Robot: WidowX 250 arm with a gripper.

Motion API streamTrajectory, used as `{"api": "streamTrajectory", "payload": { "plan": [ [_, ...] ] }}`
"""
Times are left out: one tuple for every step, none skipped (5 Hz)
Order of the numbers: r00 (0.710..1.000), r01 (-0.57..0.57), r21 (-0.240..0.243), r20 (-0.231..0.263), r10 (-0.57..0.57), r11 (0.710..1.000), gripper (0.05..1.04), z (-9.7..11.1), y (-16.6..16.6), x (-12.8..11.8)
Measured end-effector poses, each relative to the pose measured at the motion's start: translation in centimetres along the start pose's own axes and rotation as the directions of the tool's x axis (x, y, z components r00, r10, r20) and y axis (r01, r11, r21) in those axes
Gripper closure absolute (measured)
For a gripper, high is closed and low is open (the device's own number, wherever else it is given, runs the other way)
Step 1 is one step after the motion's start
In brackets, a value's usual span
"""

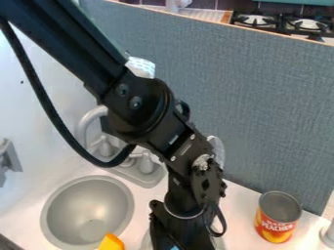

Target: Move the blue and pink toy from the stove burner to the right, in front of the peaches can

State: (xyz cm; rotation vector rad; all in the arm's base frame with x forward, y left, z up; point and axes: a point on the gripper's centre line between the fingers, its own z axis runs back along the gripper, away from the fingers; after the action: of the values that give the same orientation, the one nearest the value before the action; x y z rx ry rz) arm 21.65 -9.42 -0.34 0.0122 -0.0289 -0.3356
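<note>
The black gripper (179,237) hangs at the bottom centre of the camera view, its lower end cut off by the bottom edge. Right beside its body, a bit of something blue (175,248) shows at that edge. To its left lies a yellow-orange object (112,242), partly cut off, by the sink's rim. An open-topped can (277,219) with a red and yellow label stands upright to the right, apart from the gripper. Part of a pale round item behind the gripper is hidden by it.
A round grey sink (58,200) is at the lower left, with a grey faucet (88,122) behind it. A grey-blue partition (261,112) rises behind the counter. A pale grey object (328,235) stands at the right edge, and a stove (281,23) is beyond the partition.
</note>
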Motion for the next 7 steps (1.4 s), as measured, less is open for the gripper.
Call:
{"api": "streamTrajectory", "payload": {
  "plan": [
    [1.000,0.003,0.002,-0.018,-0.003,1.000,0.087,-0.4,0.0,-0.3],
    [1.000,-0.026,-0.008,0.017,0.026,1.000,0.087,-0.4,1.6,0.4],
    [0.999,-0.034,0.006,0.041,0.034,0.999,0.087,0.3,2.6,1.7],
    [0.998,-0.069,0.011,0.009,0.069,0.998,0.087,-1.1,4.3,2.2],
    [0.995,-0.095,0.003,-0.011,0.095,0.995,0.087,-2.5,5.6,3.2],
    [0.993,-0.115,-0.007,-0.022,0.115,0.993,0.087,-3.0,6.2,3.4],
    [0.991,-0.133,-0.024,-0.031,0.132,0.991,0.087,-4.4,6.2,3.7]
  ]
}}
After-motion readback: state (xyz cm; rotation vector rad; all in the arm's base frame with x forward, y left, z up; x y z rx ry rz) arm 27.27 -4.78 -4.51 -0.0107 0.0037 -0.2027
